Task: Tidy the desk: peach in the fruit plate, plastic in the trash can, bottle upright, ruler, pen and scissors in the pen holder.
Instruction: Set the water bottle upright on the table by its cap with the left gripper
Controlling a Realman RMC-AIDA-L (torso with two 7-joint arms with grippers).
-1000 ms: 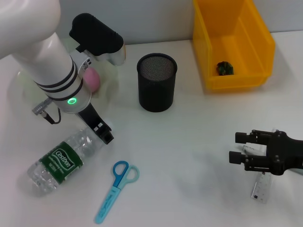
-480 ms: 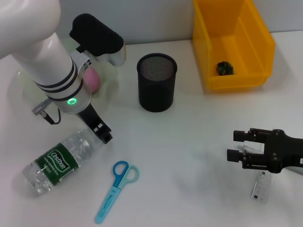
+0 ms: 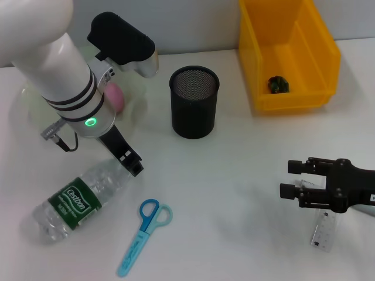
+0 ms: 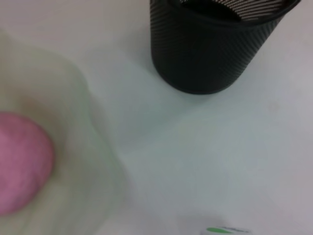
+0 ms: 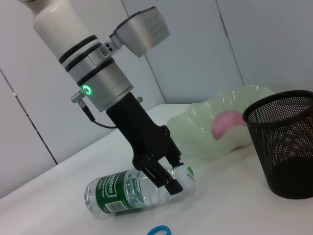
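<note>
Left claw (image 3: pixel 132 165) is clamped on the neck of the bottle (image 3: pixel 76 197), which lies on the worktop (image 3: pixel 234 175); righting it is the step in hand, and calls for a lift and swing upright. Scissors (image 3: pixel 143 233) lie just beside. Right claw (image 3: pixel 291 179) hangs apart over the ruler (image 3: pixel 323 232).

Robot body, two arms: one white and silver, one black.

Left arm (image 3: pixel 55 64): glossy white cylindrical shell, three black bands, silver wrist section with a round green light (image 3: pixel 89 123); black box housing with silver-grey camera block (image 3: pixel 123 47) mounted at the side; thin dark cable (image 3: pixel 61 143) looping from a small metal connector; left gripper (image 5: pixel 168 178) matt black, angular, with ribbed fingers (image 5: pixel 161 176). Right gripper (image 3: pixel 296 180): matt black throughout, blocky body with square-ended fingers (image 3: pixel 297 167) and visible joints and recesses.
</note>
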